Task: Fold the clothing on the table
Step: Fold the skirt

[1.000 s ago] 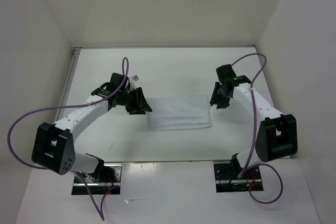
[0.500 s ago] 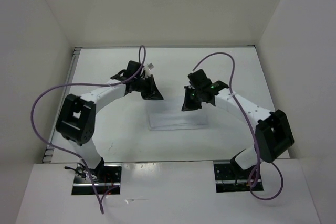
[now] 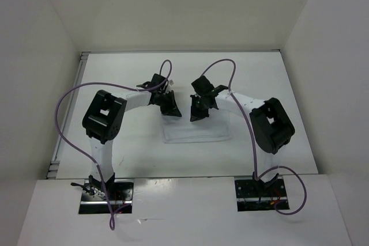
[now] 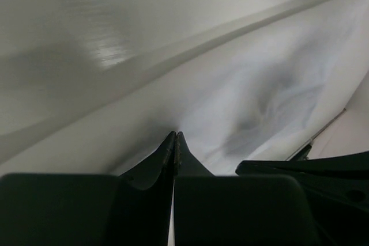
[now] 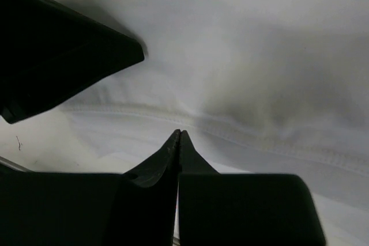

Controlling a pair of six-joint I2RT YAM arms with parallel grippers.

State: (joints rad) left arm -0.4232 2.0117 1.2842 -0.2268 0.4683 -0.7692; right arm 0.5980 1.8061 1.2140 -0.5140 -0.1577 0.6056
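Left gripper (image 3: 171, 106) and right gripper (image 3: 198, 112), jaws pressed together, point down onto the white clothing (image 3: 196, 133).

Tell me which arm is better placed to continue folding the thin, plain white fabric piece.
Right, narrowly. The right gripper, shut, points onto the thin white fabric piece right by its stitched hem. The left gripper, also shut, sits at the cloth's far corner with bare glossy white table beside it.
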